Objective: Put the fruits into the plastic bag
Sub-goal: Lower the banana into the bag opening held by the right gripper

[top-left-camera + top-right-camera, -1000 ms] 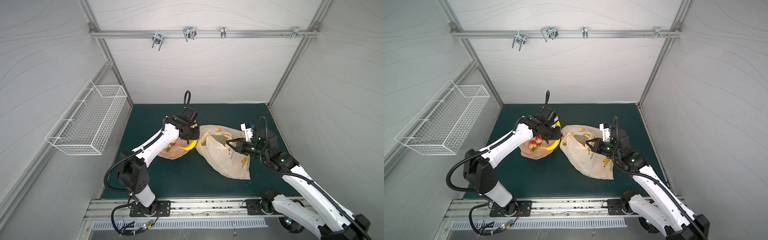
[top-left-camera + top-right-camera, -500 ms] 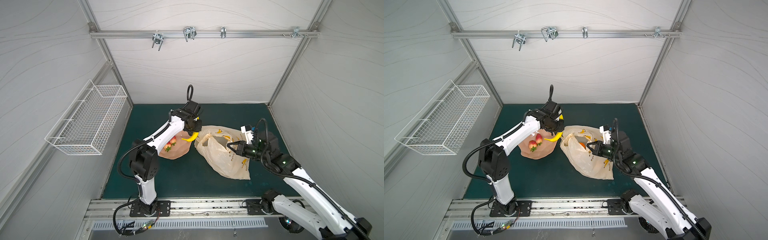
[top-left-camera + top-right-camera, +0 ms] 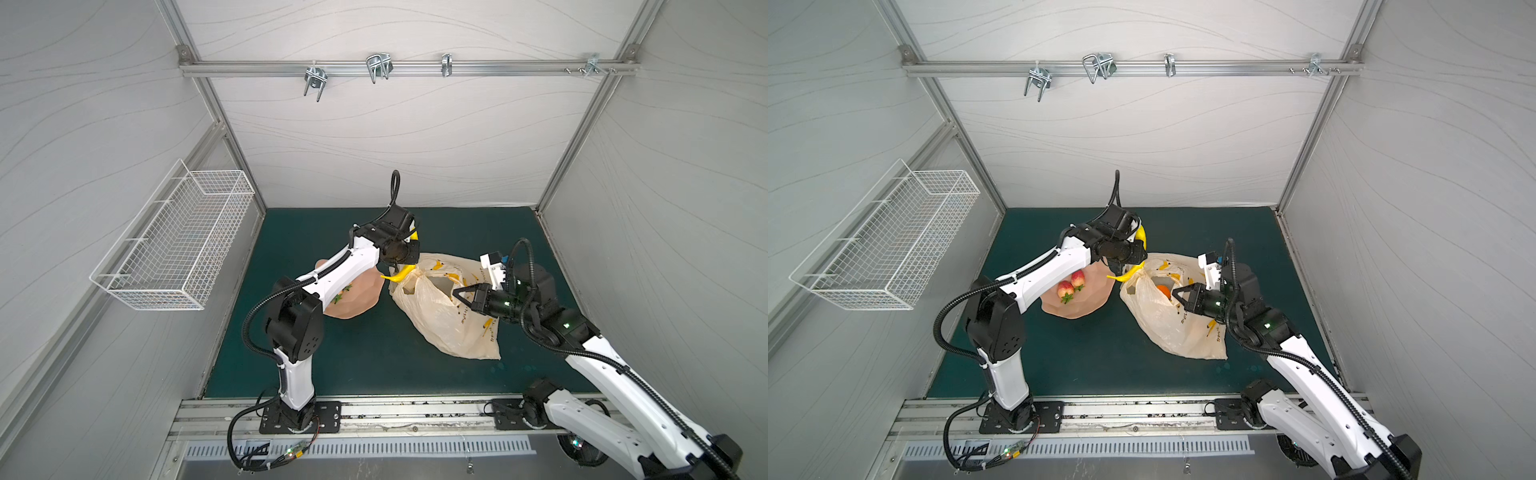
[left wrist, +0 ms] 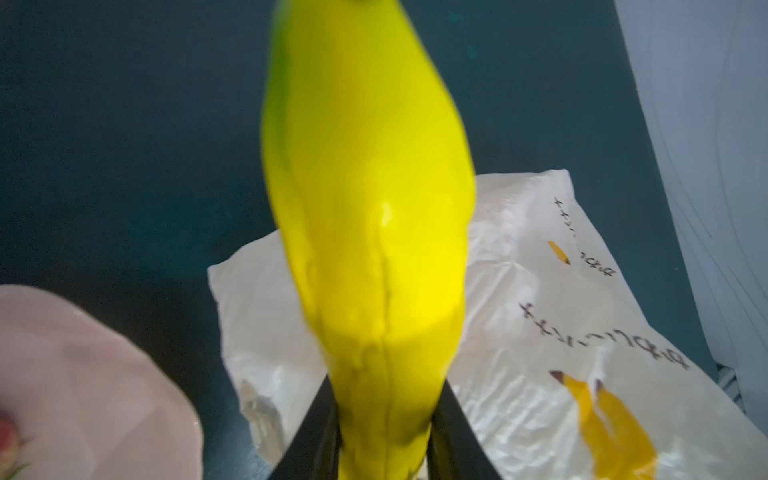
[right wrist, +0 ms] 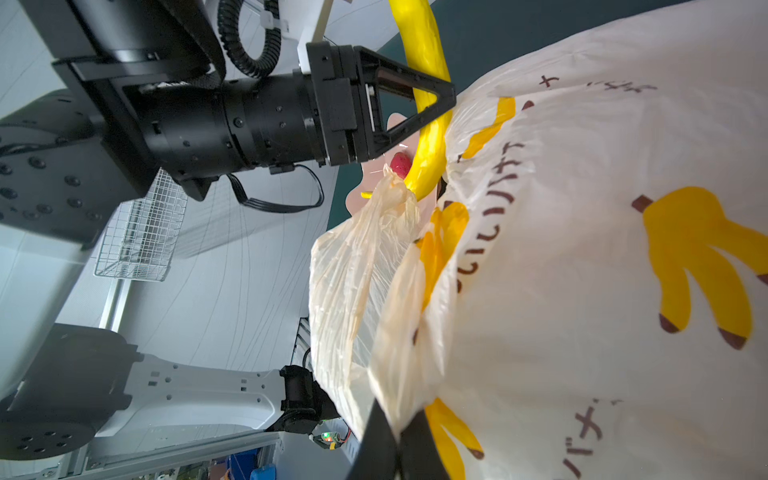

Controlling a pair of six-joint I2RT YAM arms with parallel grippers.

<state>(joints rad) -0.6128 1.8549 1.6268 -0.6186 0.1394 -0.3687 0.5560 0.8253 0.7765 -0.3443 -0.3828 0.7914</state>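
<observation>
The toy banana [image 4: 365, 208] is a smooth, glossy yellow curve with a faint green streak down one side and shallow moulded seams. The left jaws are clamped on it about mid-length, a black finger against each flank. One end sticks out above them and the thin tip curves down below them, at the rim of the plastic bag [image 3: 440, 320].

The bag is thin, crinkly cream film printed with flat yellow banana bunches and dark lettering. It slumps in a soft heap on the bench [image 3: 353, 357], which is covered by a matt dark-green mat. The right jaws are pinched shut on a fold of film at the bag's mouth. They hold that edge raised, so the opening gapes between the two sets of jaws.

A second ago the banana hung over the edge of the dish. Now it sits nearer the right jaws, with its tip at the bag's opening, and the left arm's lower link has swung more upright. The right jaws keep the same hold on the film.

Inside the bag, just in front of the right jaws, a round orange [image 3: 1163, 291] shows through the opening. Behind the left jaws, toward that arm's base, a peach-pink dish [image 3: 1088, 305] with faceted sides and a wavy rim lies on the bench. It holds two red strawberries [image 3: 1072, 284] with green leaves, touching each other. A white wire basket [image 3: 174, 245] hangs on the side wall, well apart from both sets of jaws.
</observation>
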